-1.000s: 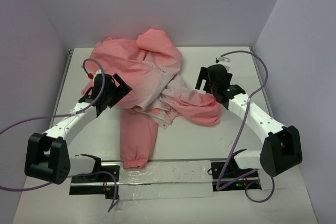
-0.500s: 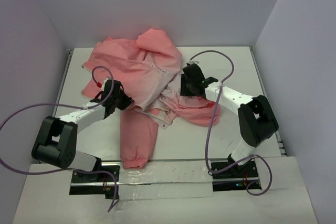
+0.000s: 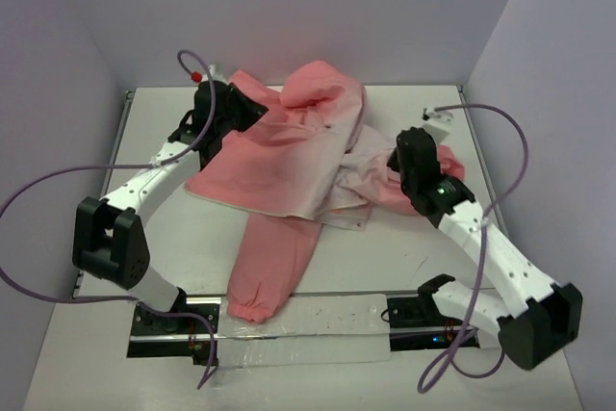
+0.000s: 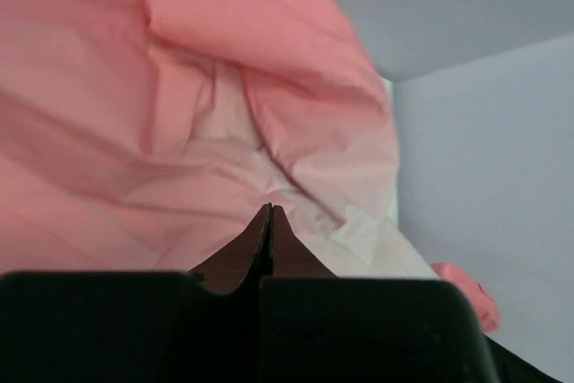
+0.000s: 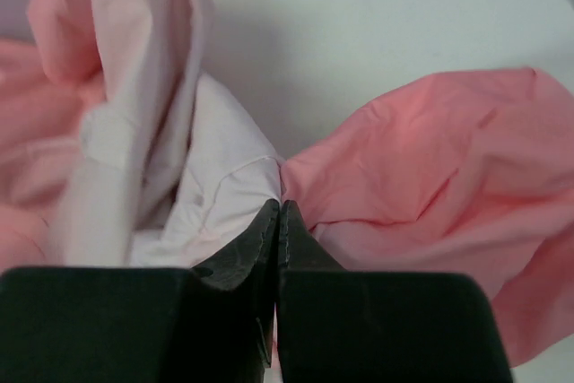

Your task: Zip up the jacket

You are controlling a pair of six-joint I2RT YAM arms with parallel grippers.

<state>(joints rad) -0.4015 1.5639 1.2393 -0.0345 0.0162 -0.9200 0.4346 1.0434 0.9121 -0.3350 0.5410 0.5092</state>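
Note:
The salmon-pink jacket [image 3: 279,151] lies crumpled across the back half of the white table [image 3: 192,238], hood [image 3: 322,84] at the far side. One long sleeve [image 3: 274,267] trails toward the front edge. My left gripper [image 3: 236,111] sits at the jacket's back-left corner, jaws shut with the tips pressed into pink fabric [image 4: 134,132]; the left gripper [image 4: 271,208] shows no gap. My right gripper [image 3: 404,156] is shut at the jacket's right side, and the right gripper [image 5: 279,204] tips meet where pale lining [image 5: 224,195] joins a pink sleeve [image 5: 421,168]. The zipper cannot be made out.
Lilac walls [image 3: 289,7] close in the table at the back and on both sides. Purple cables [image 3: 48,199] loop off both arms. A shiny strip [image 3: 298,324] runs along the front edge between the arm bases.
Both grippers closed from open. The left arm swung to the back and a little right and the right arm out to the right, and the jacket shifted and spread wider between them.

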